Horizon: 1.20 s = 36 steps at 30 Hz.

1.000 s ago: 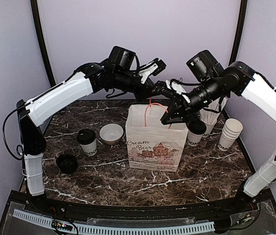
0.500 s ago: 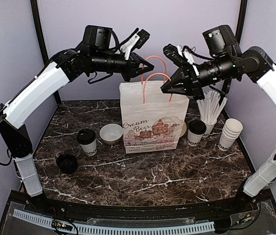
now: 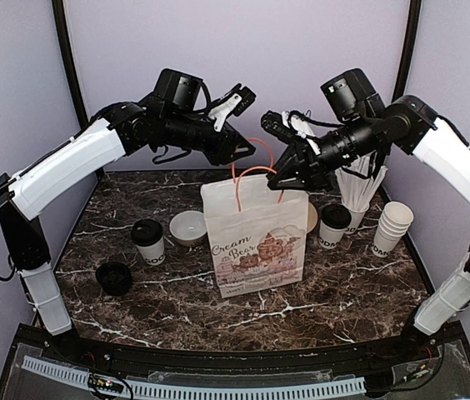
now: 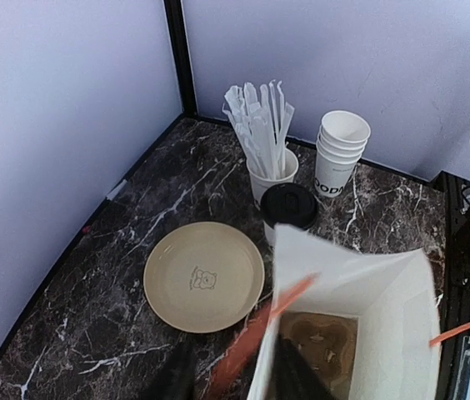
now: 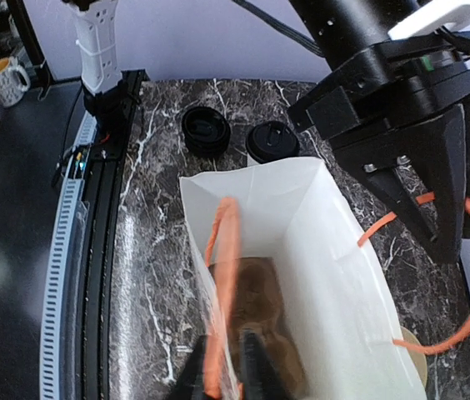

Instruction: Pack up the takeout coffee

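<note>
One takeout coffee (image 3: 147, 242) with a black lid stands left of the white paper bag (image 3: 256, 242). The other takeout coffee (image 3: 335, 225) stands right of the bag and also shows in the left wrist view (image 4: 289, 204). My left gripper (image 3: 250, 152) hangs over the bag's far rim. Its jaws stand apart around one orange handle (image 4: 252, 337), with a gap on one side. My right gripper (image 3: 275, 182) loosely hooks the other orange handle (image 5: 221, 275) at the bag's near rim. The bag leans and holds a brown insert (image 5: 256, 308) at its bottom.
A white bowl (image 3: 189, 227) and a black lid-like dish (image 3: 114, 277) sit at the left. Behind the bag lies a beige plate (image 4: 204, 275). A cup of white sticks (image 4: 268, 162) and a stack of lidless cups (image 3: 392, 227) stand at the right.
Both arms have come down and the bag has dropped from its raised position, sitting lower, nearer and tilted. The left jaws have parted.
</note>
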{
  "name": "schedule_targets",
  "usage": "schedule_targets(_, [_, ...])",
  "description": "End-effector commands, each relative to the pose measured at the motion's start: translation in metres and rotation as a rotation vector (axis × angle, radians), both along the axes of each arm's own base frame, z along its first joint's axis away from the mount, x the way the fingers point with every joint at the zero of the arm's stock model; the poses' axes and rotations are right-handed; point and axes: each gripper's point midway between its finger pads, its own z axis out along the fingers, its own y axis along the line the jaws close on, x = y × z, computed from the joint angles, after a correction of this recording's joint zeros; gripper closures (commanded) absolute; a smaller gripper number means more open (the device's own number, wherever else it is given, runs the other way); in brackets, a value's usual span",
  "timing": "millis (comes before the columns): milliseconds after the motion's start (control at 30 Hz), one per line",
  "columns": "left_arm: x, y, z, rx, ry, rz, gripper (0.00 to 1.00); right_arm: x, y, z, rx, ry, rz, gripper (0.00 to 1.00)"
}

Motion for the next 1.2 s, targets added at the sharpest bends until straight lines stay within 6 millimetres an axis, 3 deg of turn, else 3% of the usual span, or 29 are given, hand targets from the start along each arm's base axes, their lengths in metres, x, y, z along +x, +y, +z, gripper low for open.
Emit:
schedule_targets(0, [0.003, 0.017, 0.014, 0.006, -0.028, 0.062, 0.42, 0.014, 0.000, 0.011, 0.035, 0.004, -0.028, 0.44])
schedule_targets(33, [0.003, 0.019, 0.016, 0.016, -0.038, 0.066, 0.34, 0.015, -0.004, 0.016, 0.042, 0.004, -0.029, 0.39])
schedule_targets(133, [-0.007, 0.031, 0.027, 0.012, -0.065, 0.065, 0.26, 0.016, -0.022, 0.030, 0.076, 0.002, -0.035, 0.29])
schedule_targets(167, [-0.013, 0.037, 0.040, -0.013, -0.093, 0.061, 0.26, 0.017, -0.028, 0.034, 0.087, 0.002, -0.039, 0.27])
schedule_targets(200, [-0.016, 0.039, 0.036, -0.008, -0.087, 0.058, 0.24, 0.015, -0.035, 0.037, 0.098, 0.008, -0.032, 0.26])
schedule_targets(233, [-0.024, 0.045, 0.050, -0.041, -0.113, 0.051, 0.23, 0.013, -0.042, 0.039, 0.107, 0.011, -0.027, 0.24])
schedule_targets(267, [-0.027, 0.046, 0.042, -0.035, -0.103, 0.044, 0.22, 0.009, -0.049, 0.042, 0.115, 0.020, -0.017, 0.24])
schedule_targets(300, [-0.035, 0.049, 0.053, -0.064, -0.120, 0.026, 0.21, 0.007, -0.055, 0.044, 0.122, 0.028, -0.013, 0.24])
schedule_targets(400, [-0.042, 0.052, 0.047, -0.071, -0.109, 0.008, 0.20, 0.006, -0.069, 0.043, 0.127, 0.040, -0.017, 0.23])
schedule_targets(533, [-0.041, 0.046, 0.038, -0.068, -0.095, -0.008, 0.20, 0.020, -0.077, 0.037, 0.135, 0.071, -0.074, 0.25])
schedule_targets(733, [-0.046, 0.018, 0.020, -0.088, -0.009, -0.127, 0.20, 0.039, -0.088, 0.037, 0.163, 0.070, -0.152, 0.26])
schedule_targets(867, [-0.038, 0.003, 0.013, -0.120, 0.021, -0.144, 0.24, 0.053, -0.100, 0.034, 0.167, 0.069, -0.219, 0.27])
schedule_targets(933, [-0.038, -0.005, 0.009, -0.127, 0.039, -0.171, 0.29, 0.059, -0.104, 0.030, 0.170, 0.078, -0.243, 0.28])
schedule_targets(1000, [-0.036, -0.011, 0.007, -0.126, 0.049, -0.191, 0.41, 0.064, -0.108, 0.026, 0.173, 0.085, -0.266, 0.29])
schedule_targets(1033, [-0.035, -0.013, 0.012, -0.133, 0.040, -0.194, 0.52, 0.066, -0.110, 0.025, 0.176, 0.090, -0.275, 0.30])
schedule_targets(1133, [-0.031, -0.018, 0.012, -0.120, 0.029, -0.204, 0.74, 0.070, -0.114, 0.023, 0.182, 0.092, -0.295, 0.30])
schedule_targets(1167, [-0.030, -0.018, 0.013, -0.115, 0.017, -0.202, 0.88, 0.073, -0.116, 0.023, 0.185, 0.090, -0.304, 0.31])
